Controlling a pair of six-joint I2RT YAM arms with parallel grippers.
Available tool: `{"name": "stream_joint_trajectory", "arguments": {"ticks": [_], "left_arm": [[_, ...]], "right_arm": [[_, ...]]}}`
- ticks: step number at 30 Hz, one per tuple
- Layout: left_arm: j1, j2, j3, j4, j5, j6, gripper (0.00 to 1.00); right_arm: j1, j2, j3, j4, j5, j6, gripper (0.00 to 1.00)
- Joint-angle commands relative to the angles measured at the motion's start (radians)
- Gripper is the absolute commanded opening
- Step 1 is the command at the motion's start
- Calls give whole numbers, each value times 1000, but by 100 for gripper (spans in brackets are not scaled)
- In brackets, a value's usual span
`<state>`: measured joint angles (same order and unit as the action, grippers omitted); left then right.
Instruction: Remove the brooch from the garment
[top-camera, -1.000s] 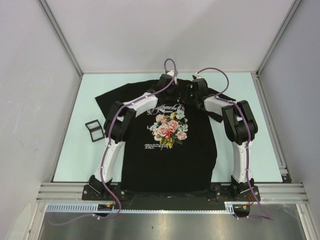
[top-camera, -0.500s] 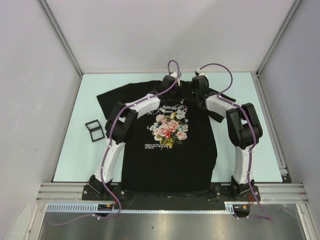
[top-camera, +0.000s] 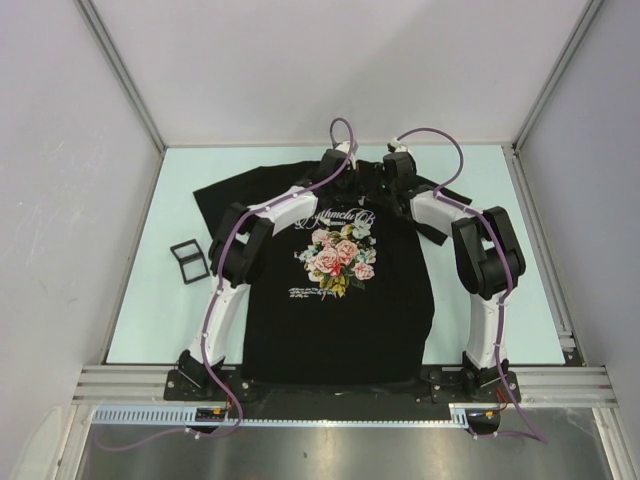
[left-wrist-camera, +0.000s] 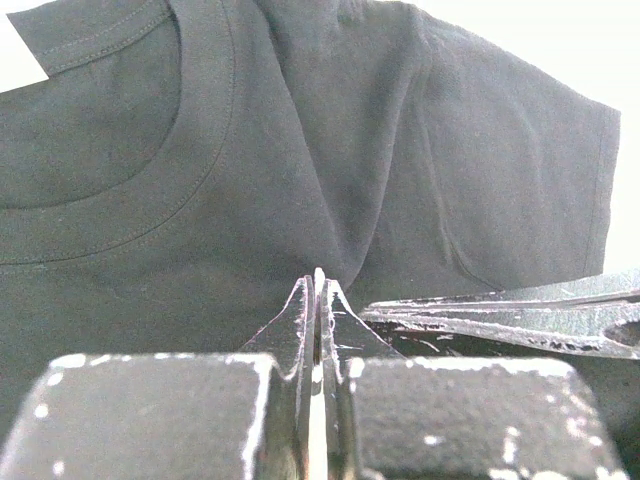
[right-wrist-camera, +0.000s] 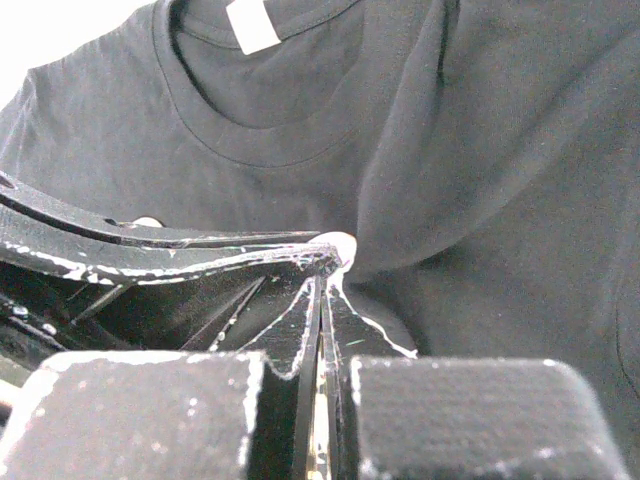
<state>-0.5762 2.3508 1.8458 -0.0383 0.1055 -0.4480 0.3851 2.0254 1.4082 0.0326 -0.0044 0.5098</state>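
Brooch: probably the pale bead (right-wrist-camera: 338, 246), on shirt (top-camera: 340, 310), just below collar (right-wrist-camera: 260, 140).
Right gripper (right-wrist-camera: 322, 272): pressed together, tips touching bead from the near side; a pinch cannot be confirmed.
Left gripper (left-wrist-camera: 318, 285): pressed together, pinching a shirt fold just beside the bead.

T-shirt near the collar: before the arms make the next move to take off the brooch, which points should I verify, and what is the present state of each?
1. The left pincer is shut on the T-shirt: ok, folds of cloth run up to its tips.
2. The right pincer is shut: ok.
3. The right pincer holds the brooch: cannot tell; a small white round piece sits at its tips.
4. Both pincers meet tip to tip below the collar: ok.
5. The brooch pin is free of the cloth: cannot tell, hidden.
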Motion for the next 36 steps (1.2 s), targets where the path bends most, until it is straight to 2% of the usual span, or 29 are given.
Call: {"name": "stream_joint_trajectory", "arguments": {"ticks": [1, 16, 36], "left_arm": [[9, -48, 1, 34, -9, -26, 0], [13, -42, 9, 35, -10, -35, 0], [13, -42, -20, 84, 83, -44, 0]], "right_arm": [[6, -2, 3, 33, -26, 21, 0], [-9, 22, 3, -13, -42, 10, 0], [-8, 78, 23, 64, -105, 26, 0]]}}
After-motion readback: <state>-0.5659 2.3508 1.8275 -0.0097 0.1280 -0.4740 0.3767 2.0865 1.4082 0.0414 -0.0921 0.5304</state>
